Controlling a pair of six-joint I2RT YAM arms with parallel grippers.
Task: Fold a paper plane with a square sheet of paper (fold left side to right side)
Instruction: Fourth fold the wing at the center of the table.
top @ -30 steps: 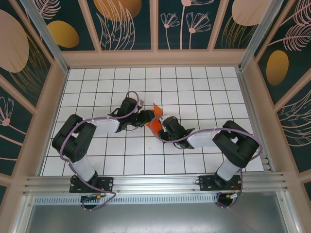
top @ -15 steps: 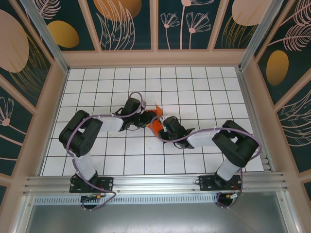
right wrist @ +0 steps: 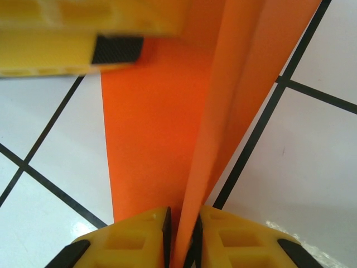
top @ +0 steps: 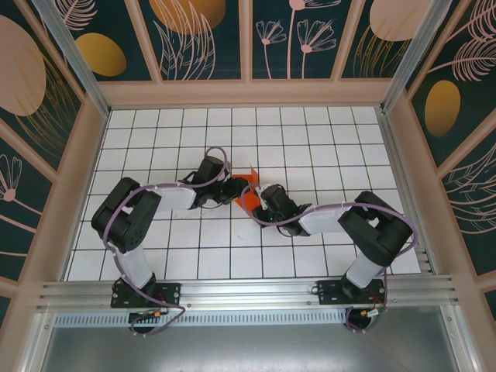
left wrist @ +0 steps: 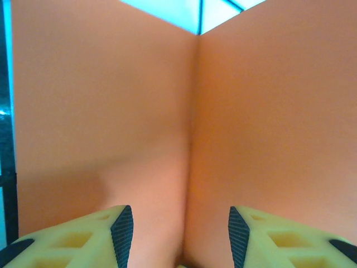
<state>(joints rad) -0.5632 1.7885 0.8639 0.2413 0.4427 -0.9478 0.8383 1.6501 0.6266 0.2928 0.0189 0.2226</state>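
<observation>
Right wrist view shows the right gripper point(right wrist: 181, 226) clenched on a raised flap of the orange sheet of paper point(right wrist: 150, 128) — the flap stands upright between its two pads, and the rest lies on the white tiles point(right wrist: 329, 167) ahead. The left gripper point(left wrist: 181, 234) is released, its fingers apart — the creased paper stands just beyond them.

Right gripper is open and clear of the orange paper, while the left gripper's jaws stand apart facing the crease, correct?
No. The right wrist view shows the right gripper pinched shut on the orange paper, not open. The left gripper does have its jaws apart, facing the crease.
</observation>
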